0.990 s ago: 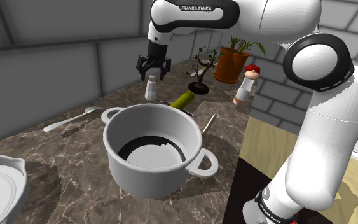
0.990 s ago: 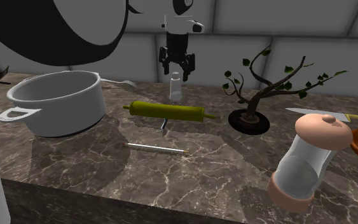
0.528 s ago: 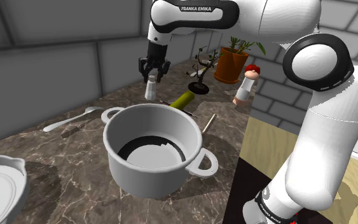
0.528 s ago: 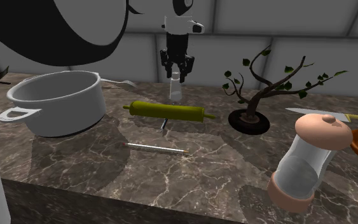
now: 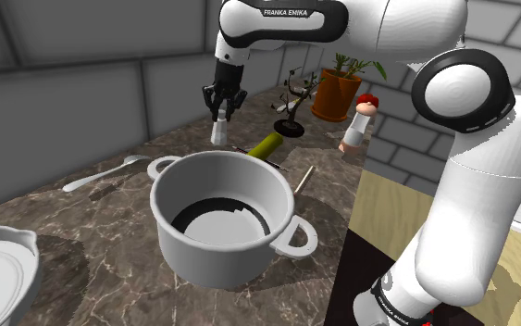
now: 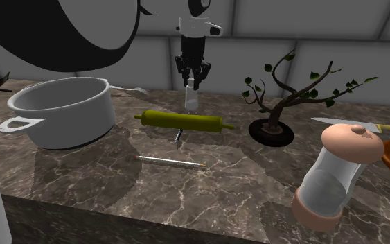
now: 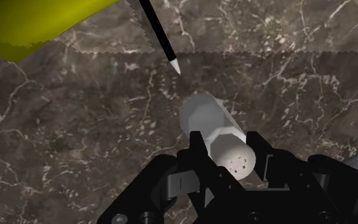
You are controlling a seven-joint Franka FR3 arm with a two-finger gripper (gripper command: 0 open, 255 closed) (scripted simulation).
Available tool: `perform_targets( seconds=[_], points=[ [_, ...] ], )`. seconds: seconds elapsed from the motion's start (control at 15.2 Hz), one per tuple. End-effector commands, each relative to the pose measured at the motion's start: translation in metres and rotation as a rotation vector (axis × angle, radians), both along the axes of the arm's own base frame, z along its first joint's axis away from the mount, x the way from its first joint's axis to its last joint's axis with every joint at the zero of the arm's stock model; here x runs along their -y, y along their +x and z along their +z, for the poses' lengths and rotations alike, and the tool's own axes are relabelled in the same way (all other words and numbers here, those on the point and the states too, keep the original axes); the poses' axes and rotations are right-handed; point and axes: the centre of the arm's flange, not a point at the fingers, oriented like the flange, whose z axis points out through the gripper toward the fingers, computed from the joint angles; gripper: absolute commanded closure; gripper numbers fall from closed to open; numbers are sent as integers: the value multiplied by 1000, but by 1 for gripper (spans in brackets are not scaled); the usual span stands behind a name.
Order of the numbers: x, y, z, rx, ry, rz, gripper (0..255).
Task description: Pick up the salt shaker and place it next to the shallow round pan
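The gripper point(image 7: 227, 142) is clamped on the salt shaker point(image 7: 203, 116) near its cap; gripped so high, it may be swung or dropped when lifted.

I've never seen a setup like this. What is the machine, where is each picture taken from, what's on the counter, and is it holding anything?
This is one white robot arm with a black two-finger gripper. The shoulder view looks down from beside the arm; the second exterior view looks low across the counter toward the wall; the wrist view looks along the fingers. On the dark marbled counter are a big white pot, a yellow-green rolling pin, a small potted tree, a grinder and a pale salt shaker. The shallow white pan sits at the shoulder view's lower left. The fingers clasp the shaker's cap from both sides; it stands on the counter, not yet lifted.
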Motion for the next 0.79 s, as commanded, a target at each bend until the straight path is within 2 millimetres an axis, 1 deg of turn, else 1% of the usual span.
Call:
perform_targets(
  seconds=[0.0,0.73],
  points=[
    [0,0,-1,-1,0,0,255],
    [0,0,57,-1,0,0,255]
  ],
)
